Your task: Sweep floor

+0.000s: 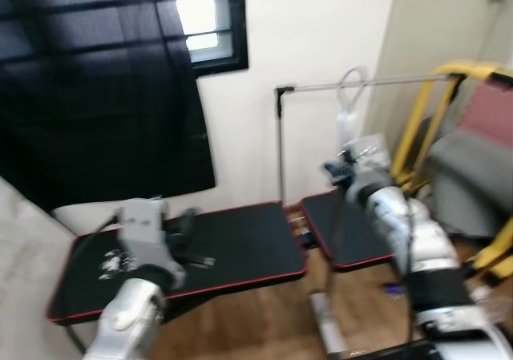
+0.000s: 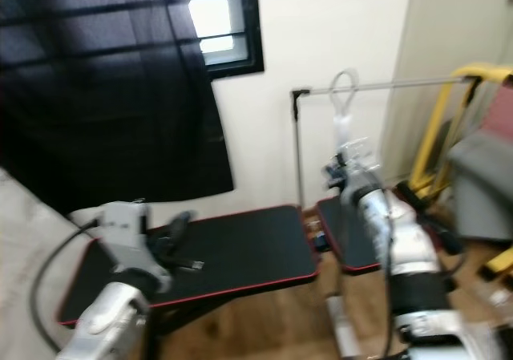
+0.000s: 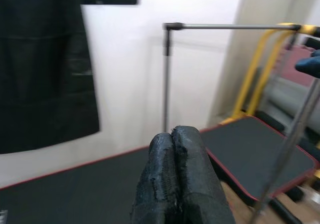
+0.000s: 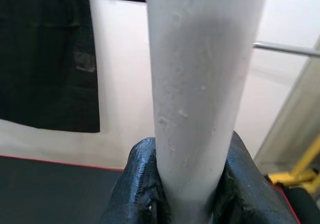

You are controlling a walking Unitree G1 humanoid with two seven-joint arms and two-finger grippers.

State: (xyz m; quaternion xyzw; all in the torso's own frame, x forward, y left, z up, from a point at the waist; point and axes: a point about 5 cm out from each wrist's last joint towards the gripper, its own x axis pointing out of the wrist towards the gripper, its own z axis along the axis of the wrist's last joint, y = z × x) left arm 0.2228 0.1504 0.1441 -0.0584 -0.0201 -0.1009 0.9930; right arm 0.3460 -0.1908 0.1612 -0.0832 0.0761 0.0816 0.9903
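The broom's white handle (image 1: 347, 123), with a hanging loop at its top, stands upright in front of me on the right. My right gripper (image 1: 343, 167) is shut on its white grip; in the right wrist view its black fingers (image 4: 140, 176) clasp the handle (image 4: 200, 84) from both sides. The thin grey shaft (image 3: 287, 151) runs down toward the floor. My left gripper (image 1: 191, 217) is shut on nothing and is raised over the wide black bench pad; in the left wrist view its fingers (image 3: 172, 149) press together.
Two black, red-edged exercise bench pads stand against the white wall, with a metal clothes rail (image 1: 280, 147) between them. A black curtain (image 1: 104, 87) hangs left, over part of a window. A yellow frame (image 1: 417, 127) with grey and pink cushions is right. The floor (image 1: 256, 320) is wood.
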